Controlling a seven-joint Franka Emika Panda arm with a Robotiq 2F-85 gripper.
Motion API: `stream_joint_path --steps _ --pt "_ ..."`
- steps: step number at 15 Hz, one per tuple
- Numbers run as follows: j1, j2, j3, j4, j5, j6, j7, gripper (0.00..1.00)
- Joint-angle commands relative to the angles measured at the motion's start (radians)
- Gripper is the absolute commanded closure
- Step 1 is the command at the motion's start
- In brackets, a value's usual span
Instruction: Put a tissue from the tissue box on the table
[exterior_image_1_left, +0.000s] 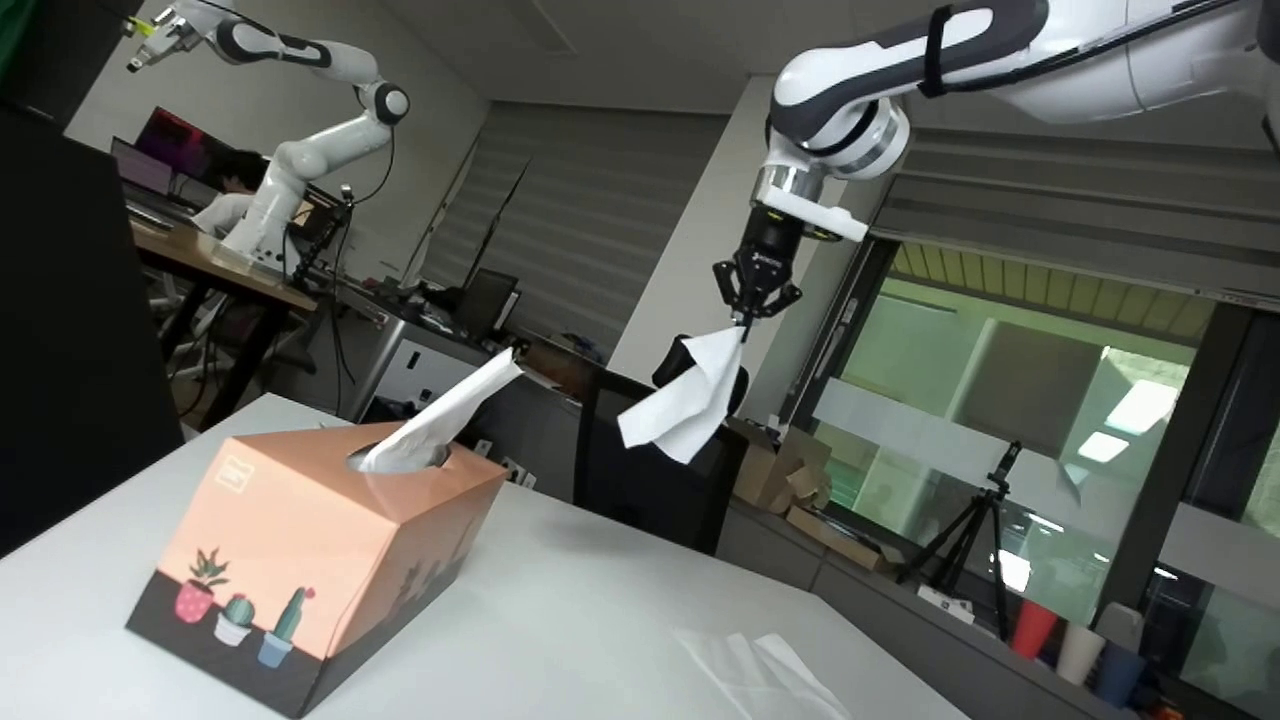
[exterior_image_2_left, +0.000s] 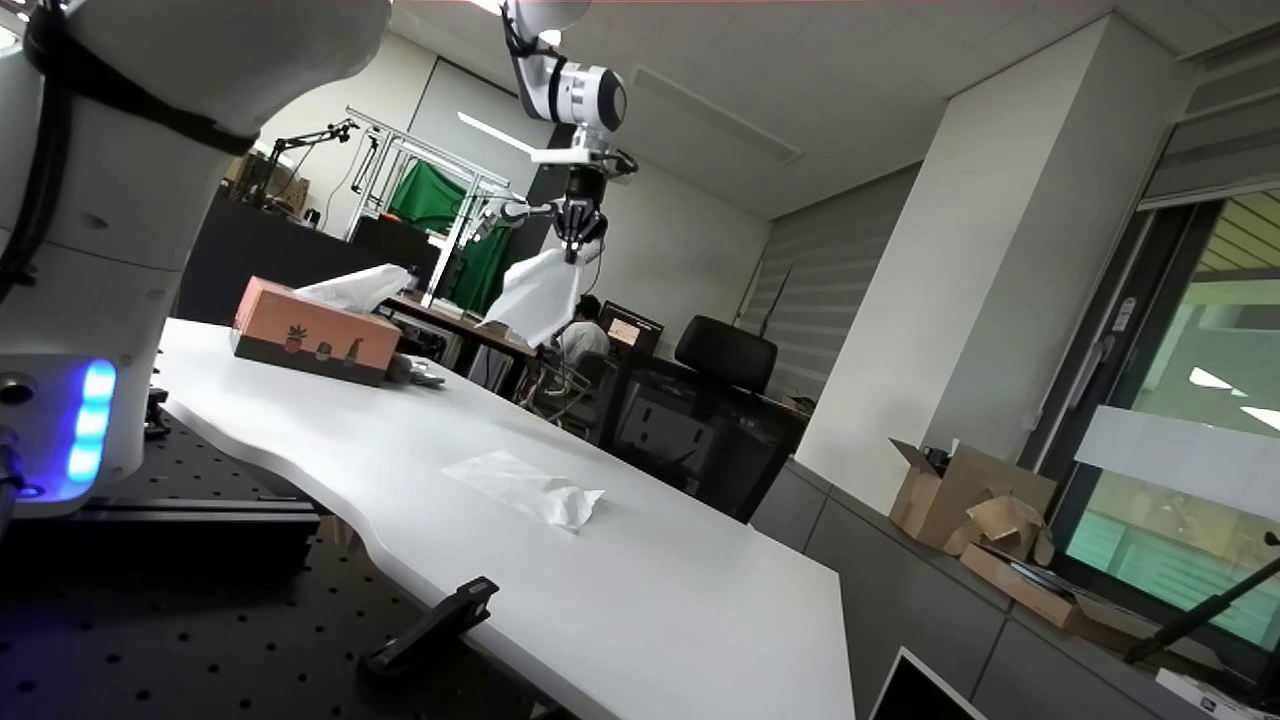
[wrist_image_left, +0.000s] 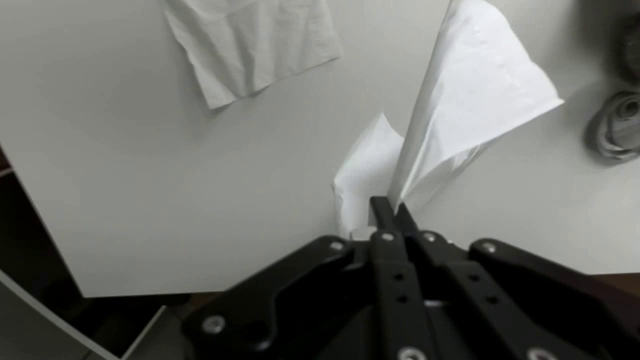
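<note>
Fingers (wrist_image_left: 382, 215) pressed together at the tips pinch the tissue (wrist_image_left: 467, 100) in the wrist view; it fans out past them over the table (wrist_image_left: 150, 200), where a second sheet (wrist_image_left: 255, 45) lies creased. In an exterior view the tissue box (exterior_image_1_left: 310, 540) stands on the table, another tissue (exterior_image_1_left: 445, 415) sticking up from its top; the gripper (exterior_image_1_left: 743, 322) holds the tissue well apart from the box. In an exterior view an open cardboard box (exterior_image_2_left: 975, 490) shows a dark thing (exterior_image_2_left: 937, 460) inside, too small to tell; the tissue hangs below the fingers.

Pale table (exterior_image_2_left: 690, 590) with 1 pink tissue box (exterior_image_1_left: 290, 545), 1 creased white sheet (exterior_image_2_left: 530, 490), small grey items (wrist_image_left: 626, 134).
</note>
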Motion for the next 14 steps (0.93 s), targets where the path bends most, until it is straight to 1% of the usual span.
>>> stream_joint_path --steps 1,2,5,9,11,14 --pt "-0.039 0.006 -0.035 -0.02 -0.106 -0.091 0.051 1.0" --pt "-0.049 0.012 -0.045 -0.028 -0.134 -0.121 0.049 1.0" --pt "-0.077 0.043 -0.05 -0.02 -0.21 -0.264 0.023 1.0" --pt "-0.09 0.092 -0.042 0.012 -0.284 -0.496 -0.032 1.0" --pt "-0.097 0.114 -0.029 0.018 -0.313 -0.592 -0.109 1.0" --pt "-0.107 0.171 -0.004 0.047 -0.363 -0.68 -0.264 1.0"
